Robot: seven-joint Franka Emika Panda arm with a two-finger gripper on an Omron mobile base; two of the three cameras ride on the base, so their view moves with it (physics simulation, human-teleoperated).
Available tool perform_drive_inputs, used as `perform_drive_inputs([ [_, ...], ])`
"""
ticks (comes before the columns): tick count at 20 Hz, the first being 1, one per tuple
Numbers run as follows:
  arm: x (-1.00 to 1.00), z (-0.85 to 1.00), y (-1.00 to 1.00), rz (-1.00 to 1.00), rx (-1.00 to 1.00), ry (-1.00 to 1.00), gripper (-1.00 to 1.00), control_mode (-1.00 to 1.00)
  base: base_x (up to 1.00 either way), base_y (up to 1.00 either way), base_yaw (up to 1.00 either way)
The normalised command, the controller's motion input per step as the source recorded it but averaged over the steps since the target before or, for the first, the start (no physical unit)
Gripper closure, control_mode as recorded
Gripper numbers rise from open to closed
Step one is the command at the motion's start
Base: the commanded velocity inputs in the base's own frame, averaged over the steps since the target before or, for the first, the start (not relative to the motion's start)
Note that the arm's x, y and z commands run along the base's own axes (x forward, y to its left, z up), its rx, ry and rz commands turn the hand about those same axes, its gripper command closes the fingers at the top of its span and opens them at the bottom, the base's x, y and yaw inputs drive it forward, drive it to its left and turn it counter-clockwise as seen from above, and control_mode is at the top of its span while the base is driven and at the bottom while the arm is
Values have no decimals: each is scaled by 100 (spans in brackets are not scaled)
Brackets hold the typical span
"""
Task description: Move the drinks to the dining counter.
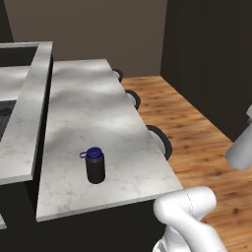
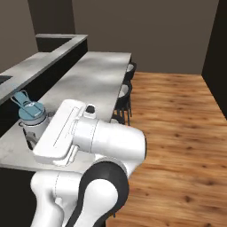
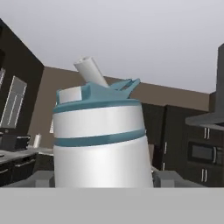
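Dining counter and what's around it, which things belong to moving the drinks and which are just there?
Job:
black bottle
white bottle
dining counter
end effector

Just there:
stools
raised ledge
wood floor

Long white grey-veined marble dining counter (image 1: pixel 93 108): open from middle to far end. Wide black bottle with blue cap (image 1: pixel 95 166) stands near front edge; raised marble ledge (image 1: pixel 29 113) borders left edge.

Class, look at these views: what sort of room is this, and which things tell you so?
Most likely a home kitchen with a dining area: a long marble dining counter, black round stools tucked along it, and a built-in oven.
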Motion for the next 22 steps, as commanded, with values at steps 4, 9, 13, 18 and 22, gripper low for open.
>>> perform_drive_inputs([
  [4,20,-18,14,12,-4,-17,100,-100,0,0,0],
  [9,28,0,47,-1,-14,-1,100,-100,0,0,0],
  [13,31,0,32,-6,-7,1,100,-100,0,0,0],
  [18,23,-6,4,-3,0,0,100,-100,0,0,0],
  [22,35,-21,1,0,-1,1,100,-100,0,0,0],
])
